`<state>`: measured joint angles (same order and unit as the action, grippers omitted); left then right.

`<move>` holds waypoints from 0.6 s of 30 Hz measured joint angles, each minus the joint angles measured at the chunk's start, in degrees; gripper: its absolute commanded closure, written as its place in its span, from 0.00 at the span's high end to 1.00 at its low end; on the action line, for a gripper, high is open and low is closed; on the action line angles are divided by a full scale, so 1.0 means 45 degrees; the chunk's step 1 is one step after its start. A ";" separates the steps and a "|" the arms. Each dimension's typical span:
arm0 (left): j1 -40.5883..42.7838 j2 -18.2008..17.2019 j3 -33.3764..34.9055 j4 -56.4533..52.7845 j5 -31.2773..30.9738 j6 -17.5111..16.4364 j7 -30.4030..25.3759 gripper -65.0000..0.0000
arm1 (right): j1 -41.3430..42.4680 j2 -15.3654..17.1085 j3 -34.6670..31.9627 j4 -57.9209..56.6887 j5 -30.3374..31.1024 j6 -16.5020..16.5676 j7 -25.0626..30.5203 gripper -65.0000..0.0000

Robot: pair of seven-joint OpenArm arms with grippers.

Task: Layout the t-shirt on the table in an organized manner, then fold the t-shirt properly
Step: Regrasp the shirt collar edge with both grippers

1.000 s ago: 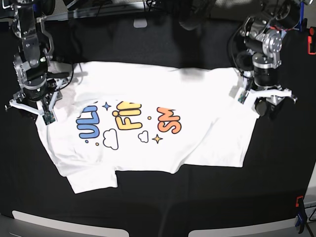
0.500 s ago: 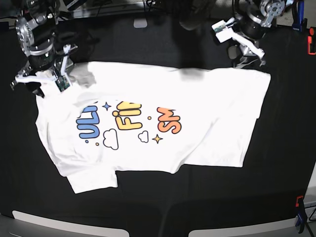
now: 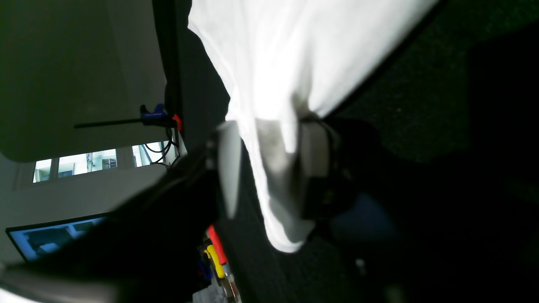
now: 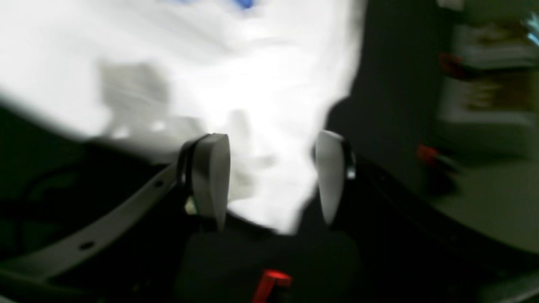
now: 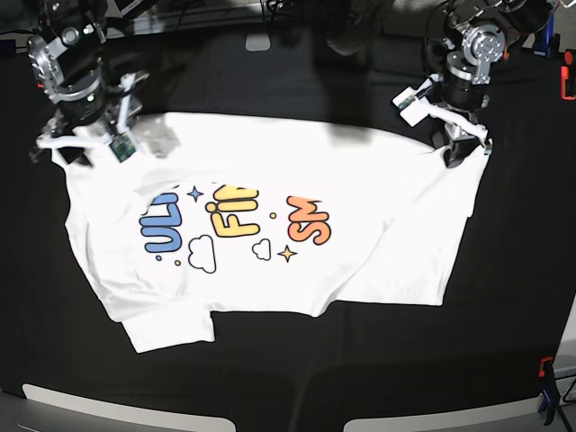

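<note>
The white t-shirt [image 5: 270,180] lies print-up on the black table [image 5: 360,360], its bottom left part folded over unevenly. My left gripper [image 5: 447,135] is at the shirt's far right corner. In the left wrist view a bunched fold of the shirt [image 3: 294,50] fills the gap between the fingers, and the left gripper [image 3: 271,166] is closing on it. My right gripper [image 5: 85,144] hovers at the far left corner. The right wrist view shows the right gripper [image 4: 269,181] open, its fingers straddling the shirt's edge [image 4: 210,63].
An orange clamp [image 5: 567,81] sits on the table's right edge and another clamp [image 5: 544,387] at the near right corner. A small white object [image 5: 256,42] lies at the far edge. Grey strips [image 5: 117,405] run along the front.
Both arms left the shirt's sides for its far corners. The left gripper then dropped onto the far right corner and narrowed its jaws, drawing that corner inward. The right gripper stayed open.
</note>
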<state>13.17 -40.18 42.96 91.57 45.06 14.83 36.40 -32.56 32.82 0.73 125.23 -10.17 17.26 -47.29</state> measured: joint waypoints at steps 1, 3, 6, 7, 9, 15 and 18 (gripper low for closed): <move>0.0000 0.0000 0.0000 0.0000 0.0000 0.0005 0.0005 0.08 | -0.0029 -0.0005 0.0000 0.0000 0.0350 0.0345 -0.0097 0.49; 0.0000 0.0005 0.0005 0.0000 0.0000 0.0015 0.0204 0.00 | -0.0102 0.0005 0.0000 0.0000 0.0612 0.0685 -0.0185 0.49; 0.0000 0.0044 0.0015 0.0010 0.0005 0.0024 0.0515 0.00 | -0.0228 0.0175 0.0000 -0.0058 0.0612 0.0850 -0.0160 0.49; -0.0005 0.0049 0.0024 0.0010 0.0005 0.0024 0.0559 0.00 | -0.0306 0.0325 0.0000 -0.0175 0.0617 0.0845 -0.0155 0.49; -0.0005 0.0039 0.0024 0.0010 0.0005 0.0029 0.0568 0.00 | -0.0389 0.0704 0.0000 -0.0583 0.0617 0.0855 -0.0097 0.49; 0.0000 0.0039 0.0024 0.0010 0.0005 0.0034 0.0588 0.00 | -0.0393 0.1350 0.0005 -0.2574 0.0287 0.0850 -0.0228 0.49; 0.0000 0.0039 0.0024 0.0010 0.0005 0.0034 0.0583 0.00 | -0.0423 0.1341 0.0000 -0.2919 0.0287 0.0889 -0.0024 0.49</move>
<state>13.17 -40.01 43.07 91.61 45.08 14.98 39.03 -34.46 38.85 0.73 112.09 -8.88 21.26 -47.40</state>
